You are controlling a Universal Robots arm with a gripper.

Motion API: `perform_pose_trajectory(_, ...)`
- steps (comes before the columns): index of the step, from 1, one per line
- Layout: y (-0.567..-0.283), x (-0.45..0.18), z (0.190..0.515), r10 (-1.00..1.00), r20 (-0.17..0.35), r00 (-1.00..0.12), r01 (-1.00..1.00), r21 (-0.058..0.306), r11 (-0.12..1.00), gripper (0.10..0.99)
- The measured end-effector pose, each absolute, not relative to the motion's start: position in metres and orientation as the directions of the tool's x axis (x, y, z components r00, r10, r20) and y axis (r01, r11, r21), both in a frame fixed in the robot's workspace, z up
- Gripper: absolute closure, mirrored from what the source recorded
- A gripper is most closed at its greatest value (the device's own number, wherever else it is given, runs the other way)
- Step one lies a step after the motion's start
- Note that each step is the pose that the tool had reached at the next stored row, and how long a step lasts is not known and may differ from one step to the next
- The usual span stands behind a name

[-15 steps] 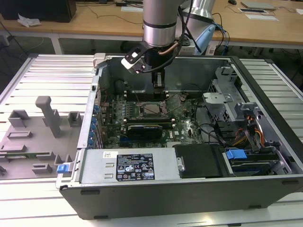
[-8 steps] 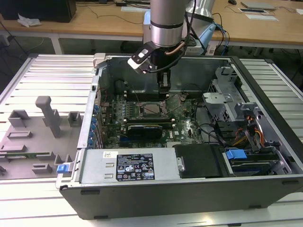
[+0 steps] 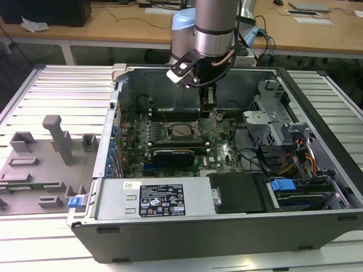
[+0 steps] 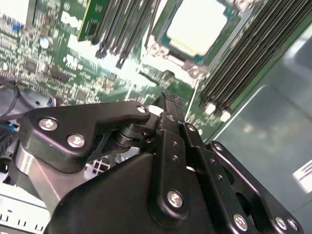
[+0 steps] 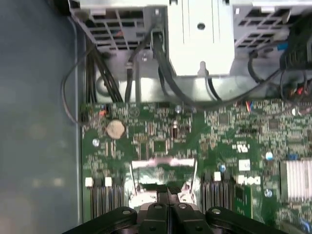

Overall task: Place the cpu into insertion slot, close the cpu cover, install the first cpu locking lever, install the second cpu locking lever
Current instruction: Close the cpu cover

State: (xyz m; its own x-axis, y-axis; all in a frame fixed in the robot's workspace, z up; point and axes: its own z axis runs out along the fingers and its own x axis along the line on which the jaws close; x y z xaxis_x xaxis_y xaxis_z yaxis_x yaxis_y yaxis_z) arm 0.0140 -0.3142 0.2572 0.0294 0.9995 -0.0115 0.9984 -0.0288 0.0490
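Even light from above fills the exterior view, though the computer case (image 3: 227,238) shades its own floor. In the second wrist view the cpu (image 4: 197,24) glares white, the circuit board (image 4: 58,53) beside it smears, and my pincer (image 4: 168,101) looks dark. The first wrist view is dim, bluish.

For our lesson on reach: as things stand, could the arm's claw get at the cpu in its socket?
Probably yes. The computer case is open on top, the claw hangs inside it close beside the cpu, and nothing visible stands between them.
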Motion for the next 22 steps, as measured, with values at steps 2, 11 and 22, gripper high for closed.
perform_pose_trajectory(2, -0.314, 0.023, 0.257, 1.0, -0.011, 0.029, 0.998, 0.048, -0.029, 0.98)
perform_pose_trajectory(11, -0.314, 0.056, 0.257, 1.0, -0.011, 0.029, 0.999, 0.043, -0.029, 0.98)
perform_pose_trajectory(22, -0.314, 0.059, 0.242, 1.0, -0.009, 0.029, 0.999, 0.043, -0.029, 0.98)
